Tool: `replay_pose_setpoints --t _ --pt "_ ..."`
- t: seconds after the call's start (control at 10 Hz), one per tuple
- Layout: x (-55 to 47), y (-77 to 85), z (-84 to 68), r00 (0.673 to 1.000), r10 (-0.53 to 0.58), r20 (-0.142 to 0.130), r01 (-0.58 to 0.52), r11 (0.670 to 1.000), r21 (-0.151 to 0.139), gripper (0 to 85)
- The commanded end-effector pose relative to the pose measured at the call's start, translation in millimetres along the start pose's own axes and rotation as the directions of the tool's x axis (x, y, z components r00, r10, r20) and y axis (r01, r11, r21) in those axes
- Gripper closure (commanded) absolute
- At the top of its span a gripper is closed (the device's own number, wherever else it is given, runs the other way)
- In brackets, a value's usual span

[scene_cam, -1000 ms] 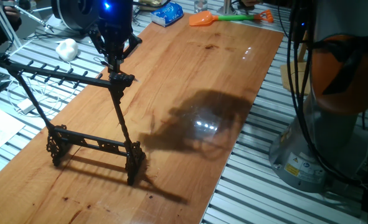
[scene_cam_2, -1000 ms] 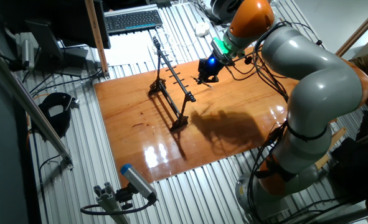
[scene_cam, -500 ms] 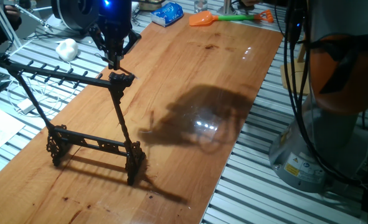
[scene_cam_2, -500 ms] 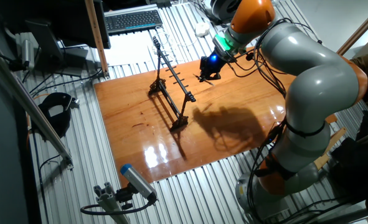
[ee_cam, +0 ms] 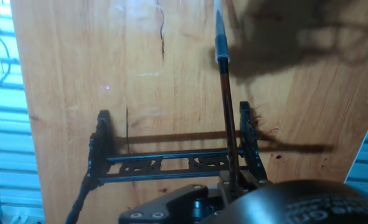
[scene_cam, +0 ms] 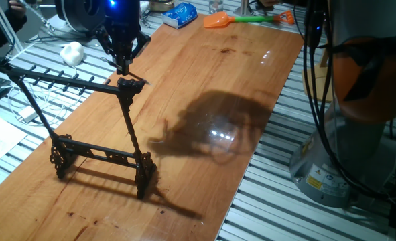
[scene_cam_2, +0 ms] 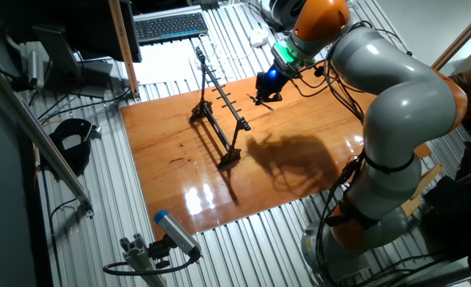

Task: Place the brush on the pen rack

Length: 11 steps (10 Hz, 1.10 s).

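Note:
The black pen rack (scene_cam: 63, 82) stands on the left of the wooden table (scene_cam: 251, 73), also in the other fixed view (scene_cam_2: 219, 112). My gripper (scene_cam: 122, 65) hangs just above the right end of its top bar (scene_cam_2: 264, 92). In the hand view the thin brush (ee_cam: 221, 50) sticks out from the closed fingertips (ee_cam: 235, 180). It runs down past the rack's right leg (ee_cam: 246, 127) toward the table. The rack's carved base rail (ee_cam: 171, 167) lies below the hand. In the fixed views the brush is seen as a thin dark stick.
An orange toy spade (scene_cam: 219, 21) with a green handle and a blue packet (scene_cam: 181, 15) lie at the table's far end. A white lump (scene_cam: 72, 51) sits off the left edge. A keyboard (scene_cam_2: 170, 24) is beyond the table. The arm's base (scene_cam: 358, 134) stands at the right.
The gripper has moved a little sideways near the right end of the rack's top bar, then held nearly still. The rack has not moved.

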<state>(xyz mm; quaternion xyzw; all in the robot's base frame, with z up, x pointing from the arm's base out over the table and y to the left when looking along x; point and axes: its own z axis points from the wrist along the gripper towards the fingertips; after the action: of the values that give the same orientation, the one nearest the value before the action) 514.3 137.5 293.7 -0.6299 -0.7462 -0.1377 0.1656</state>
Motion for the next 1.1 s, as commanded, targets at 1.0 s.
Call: replay_pose_setpoints --t 1.0 --pt "18.5 8.2 8.9 0.999 0.005 -0.042 -0.007 0.999 -0.041 85.0"
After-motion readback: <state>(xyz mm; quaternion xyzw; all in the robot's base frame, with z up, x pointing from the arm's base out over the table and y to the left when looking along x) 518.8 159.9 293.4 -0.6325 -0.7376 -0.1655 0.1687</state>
